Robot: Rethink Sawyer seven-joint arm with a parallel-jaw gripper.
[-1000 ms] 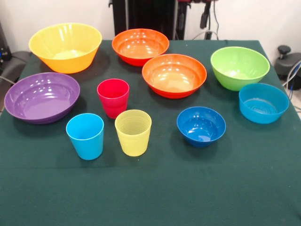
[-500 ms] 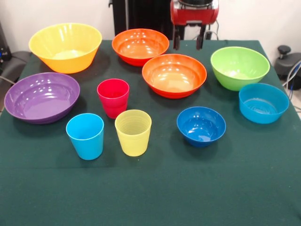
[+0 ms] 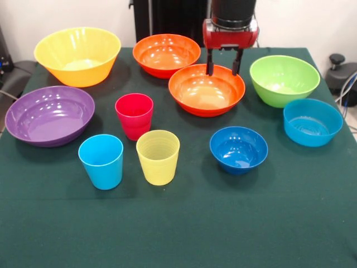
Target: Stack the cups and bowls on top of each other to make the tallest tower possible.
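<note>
We take the near orange bowl (image 3: 206,90) as our landmark, mid-table on the green cloth (image 3: 184,223). The gripper (image 3: 223,70) hangs over this bowl's far rim, on its right half; its two dark fingers (image 3: 210,63) stand apart, spread wide, with nothing between them. We can't tell if the tips touch the rim or sit just above it. The red gripper body and black arm (image 3: 232,12) rise straight up from there out of the picture's top.

Places from the landmark bowl:
- second orange bowl (image 3: 166,54): just behind and to the left, rims close, possibly touching.
- lime green bowl (image 3: 284,80): right, near, slightly farther back.
- lighter blue small bowl (image 3: 312,121): right and nearer the camera, just in front of the lime one.
- dark blue small bowl (image 3: 239,149): in front, a bit right, apart from it.
- red-pink cup (image 3: 134,115): left and slightly in front, upright.
- yellow cup (image 3: 158,157): in front-left, upright, just in front of the red-pink cup.
- light blue cup (image 3: 101,161): farther left of the yellow cup, upright, a small gap between them.
- purple bowl (image 3: 49,115): well to the left.
- large yellow bowl (image 3: 77,55): far left and back.

We see no tower: every cup and bowl stands alone, mouth up, nothing nested.
</note>
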